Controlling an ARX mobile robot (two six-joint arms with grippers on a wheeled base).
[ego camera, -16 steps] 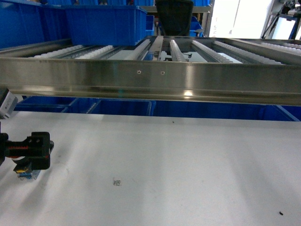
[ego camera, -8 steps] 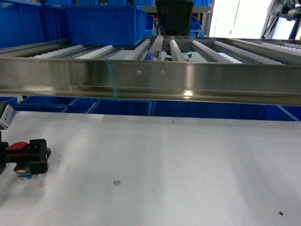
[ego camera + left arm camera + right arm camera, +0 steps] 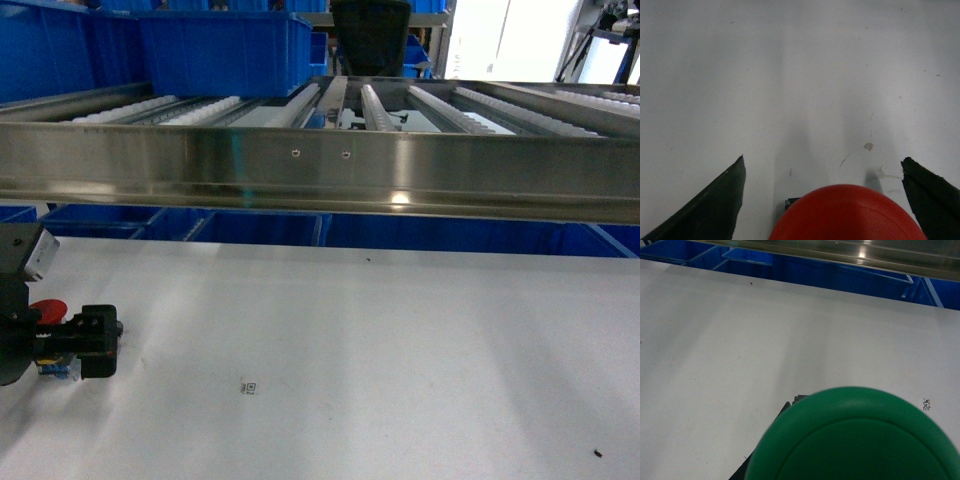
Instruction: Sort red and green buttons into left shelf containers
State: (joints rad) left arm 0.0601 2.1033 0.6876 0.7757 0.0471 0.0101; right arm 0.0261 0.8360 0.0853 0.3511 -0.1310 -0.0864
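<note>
I'm seeing my black left gripper [image 3: 100, 342] reaching in low from the left edge, its dark fingers [image 3: 715, 200] spreading wide apart around the red mushroom-capped push-button [image 3: 847, 214].

A warehouse or factory sorting station: steel roller flow rack [image 3: 330, 150] across twelve o'clock, blue plastic bins [image 3: 225, 50] stacked at eleven, plain white worktop [image 3: 400, 350] spread below.

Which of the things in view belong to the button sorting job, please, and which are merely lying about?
Job:
red button, between the left claw fingers
green button, close under the right wrist camera
large blue bins on the shelf

Lying about:
steel roller rack
small printed marker on the white table
</note>
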